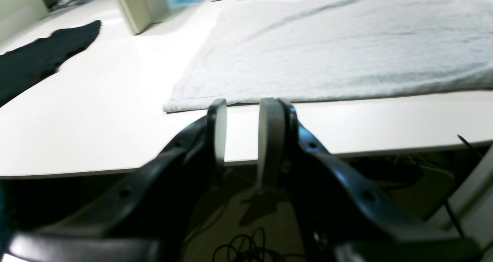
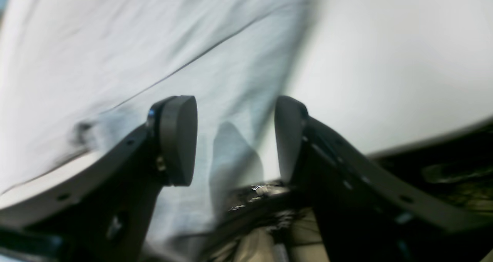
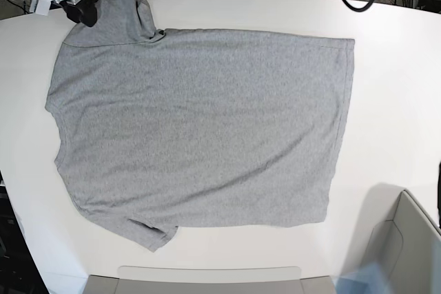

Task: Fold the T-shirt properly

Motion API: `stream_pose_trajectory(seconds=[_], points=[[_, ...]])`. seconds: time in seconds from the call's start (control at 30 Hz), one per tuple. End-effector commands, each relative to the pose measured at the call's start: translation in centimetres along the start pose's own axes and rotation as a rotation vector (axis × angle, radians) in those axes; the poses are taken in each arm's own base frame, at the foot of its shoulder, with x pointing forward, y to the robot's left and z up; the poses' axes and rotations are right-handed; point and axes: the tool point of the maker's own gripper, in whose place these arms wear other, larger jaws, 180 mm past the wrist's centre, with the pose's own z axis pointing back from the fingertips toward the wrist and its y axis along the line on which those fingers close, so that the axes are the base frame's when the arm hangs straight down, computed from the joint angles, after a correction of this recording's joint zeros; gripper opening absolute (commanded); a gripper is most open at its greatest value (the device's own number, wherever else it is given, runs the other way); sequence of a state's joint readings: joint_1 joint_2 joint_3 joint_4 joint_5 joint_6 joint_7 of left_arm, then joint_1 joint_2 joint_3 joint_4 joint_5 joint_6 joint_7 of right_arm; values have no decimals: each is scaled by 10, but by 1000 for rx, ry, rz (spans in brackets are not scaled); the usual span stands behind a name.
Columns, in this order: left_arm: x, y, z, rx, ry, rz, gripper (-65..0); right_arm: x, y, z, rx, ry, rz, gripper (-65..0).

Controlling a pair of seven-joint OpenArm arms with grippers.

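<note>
the t-shirt (image 3: 200,129) lies flat, soft and limp. best pinched at a sleeve or hem. both grippers, right (image 2: 235,138) and left (image 1: 242,133), gape empty.

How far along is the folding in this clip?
Done: T-shirt lies spread flat, plain side up, no fold made. In hand: right gripper sits open at the far sleeve; left gripper waits off the hem, holding nothing. Left: every fold.
</note>
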State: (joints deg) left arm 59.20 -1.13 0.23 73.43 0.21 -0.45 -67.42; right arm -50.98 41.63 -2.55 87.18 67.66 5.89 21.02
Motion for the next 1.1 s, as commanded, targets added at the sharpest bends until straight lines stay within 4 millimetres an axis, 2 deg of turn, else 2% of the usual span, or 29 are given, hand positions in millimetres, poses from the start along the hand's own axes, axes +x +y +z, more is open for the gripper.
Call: stream_pose_trajectory(seconds=[0.0, 0.13, 0.23, 0.4, 0.5, 0.7, 0.8, 0.87, 0.93, 1.0, 1.07], points=[[5, 2, 7, 0, -9, -5, -497, 4, -7, -1, -14, 10, 13, -328], [5, 2, 7, -1, -9, -8, -497, -13, -14, -2, -47, 36, -20, -328], [5, 2, 6, -1, -11, -8, -497, -22, -11, -1, -48, 45, -45, -328], [6, 2, 5, 0, -14, -8, -497, -49, 23, 1, 66, 81, -131, -328], [6, 2, 5, 0, -14, -8, -497, -53, 30, -3, 76, 71, -157, -328], [6, 1, 5, -3, -16, -2, -495, -50, 28, -4, 73, 64, -154, -328], [18, 2, -6, 7, -49, 1, -466, -48, 27, -5, 72, 64, -149, -328], [34, 5, -22, 21, -77, 2, -424, -48, 26, -4, 72, 66, -148, -328], [46, 9, -27, 33, -52, 6, -400, -49, 26, -4, 71, 67, -148, -328], [55, 12, -38, 69, -29, 68, -387, -49, 26, -4, 71, 67, -148, -328], [56, 20, -51, 117, 39, 172, -370, -49, 26, -4, 71, 67, -148, -328]])
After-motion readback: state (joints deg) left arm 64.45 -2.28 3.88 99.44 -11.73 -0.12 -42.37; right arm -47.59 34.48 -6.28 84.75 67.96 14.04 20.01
